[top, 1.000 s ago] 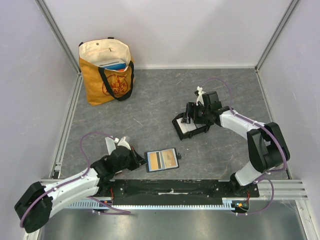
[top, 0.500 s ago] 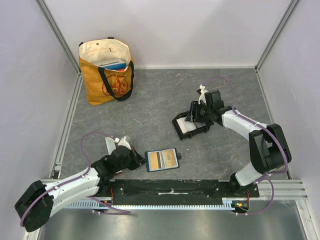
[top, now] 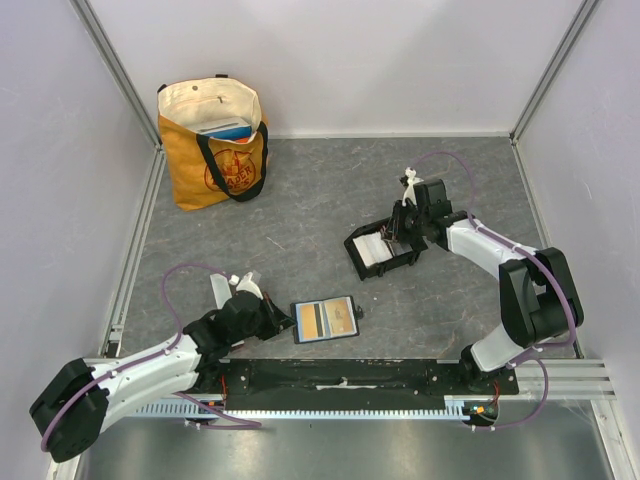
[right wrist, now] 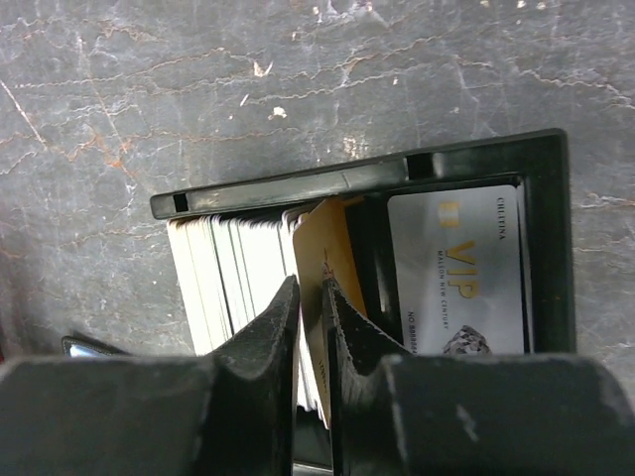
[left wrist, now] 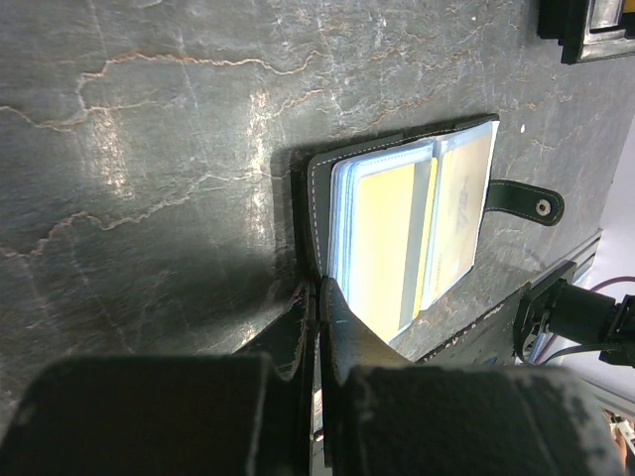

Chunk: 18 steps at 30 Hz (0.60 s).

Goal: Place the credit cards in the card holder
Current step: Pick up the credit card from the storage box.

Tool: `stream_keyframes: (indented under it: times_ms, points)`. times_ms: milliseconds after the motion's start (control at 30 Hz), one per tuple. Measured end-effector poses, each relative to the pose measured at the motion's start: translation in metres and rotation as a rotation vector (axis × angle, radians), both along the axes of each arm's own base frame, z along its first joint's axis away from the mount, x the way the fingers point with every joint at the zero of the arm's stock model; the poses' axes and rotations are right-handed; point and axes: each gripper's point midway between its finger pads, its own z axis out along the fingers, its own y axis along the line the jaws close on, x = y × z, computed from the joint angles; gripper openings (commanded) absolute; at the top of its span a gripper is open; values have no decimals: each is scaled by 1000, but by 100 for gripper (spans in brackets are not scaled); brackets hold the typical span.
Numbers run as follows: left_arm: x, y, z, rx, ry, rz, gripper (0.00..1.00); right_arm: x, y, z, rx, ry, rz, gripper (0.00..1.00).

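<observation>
The card holder (right wrist: 347, 178), a black two-compartment tray (top: 354, 243), lies mid-table. Its left compartment holds a row of pale cards (right wrist: 233, 278) standing on edge. A grey VIP card (right wrist: 456, 268) lies flat in the right one. An orange-gold credit card (right wrist: 332, 243) leans at the end of the row, and my right gripper (right wrist: 311, 283) (top: 401, 232) is shut on its near edge. My left gripper (left wrist: 317, 286) (top: 283, 322) is shut, its tips against the edge of an open black wallet (left wrist: 310, 198) (top: 325, 320) with yellow cards (left wrist: 382, 238) in clear sleeves.
An orange tote bag (top: 213, 140) stands at the back left with something blue and white inside. The wallet's strap with its snap (left wrist: 526, 201) sticks out to one side. Metal rails and white walls border the grey table.
My right gripper's jaws have come together around the orange-gold card, and that wrist has shifted slightly right and back over the holder. The left arm and wallet have not moved.
</observation>
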Motion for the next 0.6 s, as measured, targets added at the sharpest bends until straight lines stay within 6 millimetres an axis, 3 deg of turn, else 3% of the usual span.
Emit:
stream_keyframes:
  times_ms: [100, 233, 400, 600]
  points:
    - [0, 0, 0, -1, -1, 0, 2, 2, -4, -1, -16, -6, -13, 14]
    - [0, 0, 0, -1, -1, 0, 2, 5, -9, -3, -42, -13, -34, 1]
    - [0, 0, 0, -1, -1, 0, 2, 8, -19, -3, -98, -20, -65, 0]
    - [1, -1, 1, -3, -3, 0, 2, 15, -32, 25, -154, -93, -109, 0]
